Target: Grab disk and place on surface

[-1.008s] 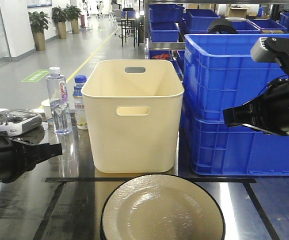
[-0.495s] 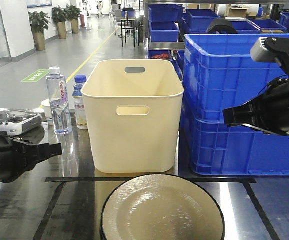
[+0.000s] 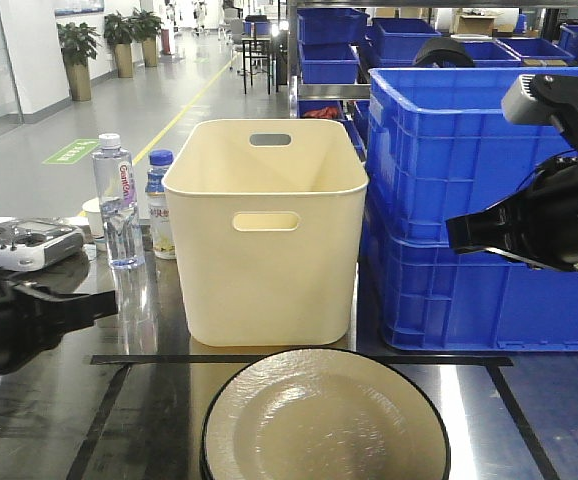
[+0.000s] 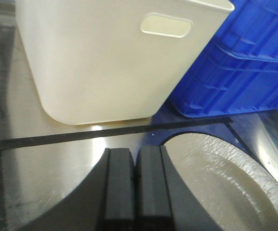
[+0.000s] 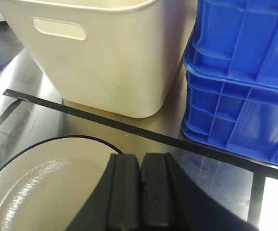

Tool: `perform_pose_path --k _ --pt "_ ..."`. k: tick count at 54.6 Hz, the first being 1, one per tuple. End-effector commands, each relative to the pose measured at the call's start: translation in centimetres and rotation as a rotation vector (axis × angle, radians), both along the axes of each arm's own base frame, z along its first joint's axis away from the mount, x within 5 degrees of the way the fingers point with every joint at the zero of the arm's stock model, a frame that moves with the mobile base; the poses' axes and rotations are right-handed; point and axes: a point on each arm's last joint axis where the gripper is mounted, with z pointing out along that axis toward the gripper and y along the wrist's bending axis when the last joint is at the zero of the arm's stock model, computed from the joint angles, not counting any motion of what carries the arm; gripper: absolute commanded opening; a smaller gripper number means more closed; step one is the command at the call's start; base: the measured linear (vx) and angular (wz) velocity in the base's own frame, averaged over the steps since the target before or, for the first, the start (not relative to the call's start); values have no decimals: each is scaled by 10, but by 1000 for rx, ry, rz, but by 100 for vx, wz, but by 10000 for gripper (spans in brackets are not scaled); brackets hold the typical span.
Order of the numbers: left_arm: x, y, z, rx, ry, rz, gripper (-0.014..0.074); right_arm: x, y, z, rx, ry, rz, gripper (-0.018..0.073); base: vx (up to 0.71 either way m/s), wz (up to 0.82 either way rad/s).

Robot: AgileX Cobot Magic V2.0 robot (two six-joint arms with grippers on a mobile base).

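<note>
The disk (image 3: 324, 420) is a cream round plate with a black rim, lying flat at the near middle of the surface (image 3: 49, 420), a dark glossy tabletop marked with black tape lines (image 3: 299, 359). It lies inside the taped rectangle. My left gripper (image 3: 104, 303) hovers at the left, blurred, with its tip pointing right. In the left wrist view the left gripper (image 4: 135, 159) is shut and empty, and the disk (image 4: 225, 178) lies just to its right. My right gripper (image 3: 459, 235) hangs high at the right. In the right wrist view the right gripper (image 5: 141, 166) is shut and empty above the disk's (image 5: 43, 183) right edge.
A cream bin (image 3: 269, 230) with handle slots stands behind the disk. Stacked blue crates (image 3: 479, 200) fill the right side against it. Two water bottles (image 3: 115, 200) and a grey remote controller (image 3: 24, 243) sit at the back left.
My left arm has started to move and now looks blurred. The right arm, the disk and the bin are where they were.
</note>
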Motion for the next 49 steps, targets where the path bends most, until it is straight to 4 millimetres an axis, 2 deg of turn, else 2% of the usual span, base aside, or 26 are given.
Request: perform_pose_path --k 1,17,28,36,49 --pt "-24 10 19 -8 -109 94 -9 -8 -4 26 37 -133 -18 -13 0 0" --pt "-98 46 -13 109 -257 371 -9 -9 -4 26 35 -127 -16 -13 0 0" --pt "-143 54 -39 193 -388 398 -9 -9 -4 26 35 -127 -16 -13 0 0" --pt "-158 56 -58 198 -404 398 -9 -9 -4 26 35 -127 -16 -13 0 0" --pt "-164 56 -85 214 -365 392 -9 -9 -4 26 35 -127 -16 -13 0 0"
